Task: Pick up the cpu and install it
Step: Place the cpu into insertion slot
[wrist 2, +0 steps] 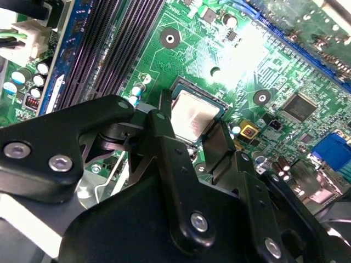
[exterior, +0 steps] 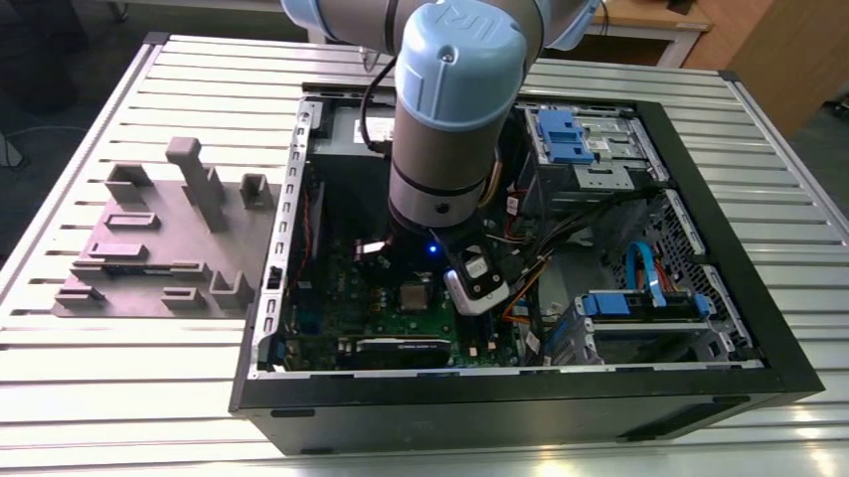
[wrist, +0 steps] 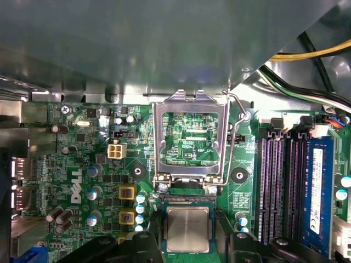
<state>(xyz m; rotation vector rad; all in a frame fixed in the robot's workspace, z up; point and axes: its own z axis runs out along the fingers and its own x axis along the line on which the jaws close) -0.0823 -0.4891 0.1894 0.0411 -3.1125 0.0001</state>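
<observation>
The cpu (wrist: 188, 229) is a small silvery square lying flat in the socket on the green motherboard (wrist: 77, 164); in the exterior view the cpu (exterior: 416, 295) shows just below the arm's wrist. The hinged metal socket frame (wrist: 189, 104) stands swung up behind it, with its wire lever (wrist: 237, 142) raised beside it. My gripper (wrist: 189, 245) is down at the chip, closed on it, with one black finger (wrist 2: 164, 129) on each side of the cpu (wrist 2: 192, 116). The lower corner of the chip is hidden by a finger in the second wrist view.
Memory slots (wrist: 277, 186) with a blue module (wrist: 320, 192) run beside the socket. The open computer case (exterior: 743, 328) holds blue drive cages (exterior: 571, 139), cables (exterior: 531, 268) and a grey power supply (exterior: 348, 129). A grey moulded fixture (exterior: 159, 238) sits on the slatted table at the exterior view's left.
</observation>
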